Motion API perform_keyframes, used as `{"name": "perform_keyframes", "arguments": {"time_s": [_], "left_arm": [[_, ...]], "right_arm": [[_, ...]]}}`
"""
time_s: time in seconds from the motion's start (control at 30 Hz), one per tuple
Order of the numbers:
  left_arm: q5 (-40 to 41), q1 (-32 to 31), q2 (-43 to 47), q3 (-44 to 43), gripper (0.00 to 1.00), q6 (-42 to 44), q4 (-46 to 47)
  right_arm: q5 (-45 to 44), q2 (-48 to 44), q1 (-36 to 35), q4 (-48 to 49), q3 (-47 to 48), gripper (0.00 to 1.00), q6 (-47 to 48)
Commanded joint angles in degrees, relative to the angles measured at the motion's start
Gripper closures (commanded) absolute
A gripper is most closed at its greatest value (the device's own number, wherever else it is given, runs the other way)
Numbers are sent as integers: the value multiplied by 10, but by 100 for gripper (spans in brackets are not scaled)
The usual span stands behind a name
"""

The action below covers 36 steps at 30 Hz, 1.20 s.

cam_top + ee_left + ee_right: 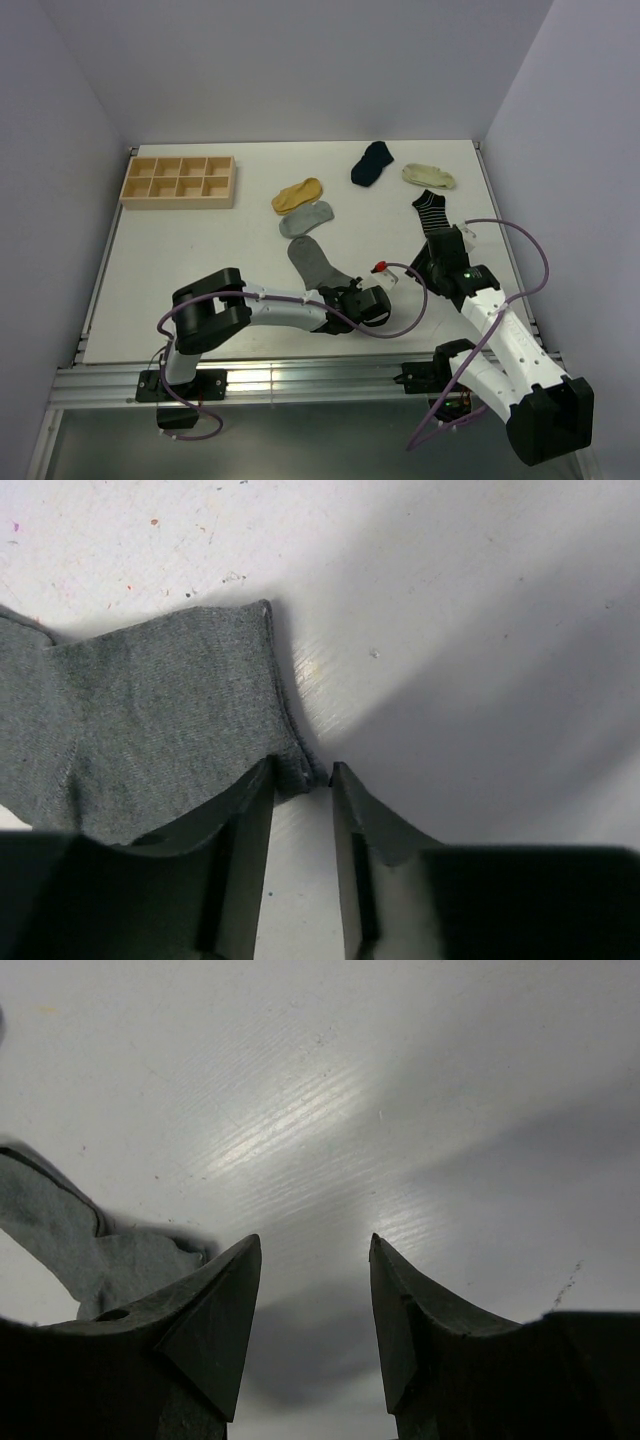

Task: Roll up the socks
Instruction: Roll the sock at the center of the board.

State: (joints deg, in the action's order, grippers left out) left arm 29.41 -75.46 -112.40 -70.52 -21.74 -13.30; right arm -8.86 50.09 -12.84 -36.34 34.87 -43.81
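Showing sock [150,720] cuff corner: L wrist.

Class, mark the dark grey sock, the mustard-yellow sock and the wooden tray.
dark grey sock [314,262]: top external view, midway along the fabric.
mustard-yellow sock [297,194]: top external view, its middle.
wooden tray [176,204]: top external view, its near wall.

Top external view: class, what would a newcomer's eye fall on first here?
First comes the dark grey sock lying flat near the front of the table, with the left gripper low at a corner of its near end, jaws narrowly apart. Farther back lie the mustard-yellow sock, light grey sock, navy sock, cream sock and striped sock. A wooden compartment tray sits at the far left.
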Motion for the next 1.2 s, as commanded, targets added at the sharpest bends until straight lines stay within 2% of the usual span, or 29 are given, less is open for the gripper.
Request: {"name": "perform_keyframes", "arguments": {"time_s": [0.0,0.17,0.2,0.37,0.53,0.73,0.97,1.17], "left_arm": [[3,-4,-12,-5,70,1,-14],[-5,-4,-10,7,98,-8,-9],[-5,-4,-6,8,100,-9,-8],[-21,-1,17,27,100,-14,18],[-104,24,70,64,100,-44,63],[-210,94,140,145,100,-109,151],[-377,190,183,243,100,-216,268],[-442,231,177,278,100,-270,322]], "right_arm": [[-3,-17,6,19,-8,45,3],[-2,-24,6,21,-9,45,4],[-2,-24,7,23,-9,45,5],[20,-32,7,40,-15,45,17],[57,-30,6,65,-23,45,29],[105,-29,5,97,-34,45,31],[147,-12,-11,135,-32,47,36],[144,25,-52,167,-23,49,28]]}}
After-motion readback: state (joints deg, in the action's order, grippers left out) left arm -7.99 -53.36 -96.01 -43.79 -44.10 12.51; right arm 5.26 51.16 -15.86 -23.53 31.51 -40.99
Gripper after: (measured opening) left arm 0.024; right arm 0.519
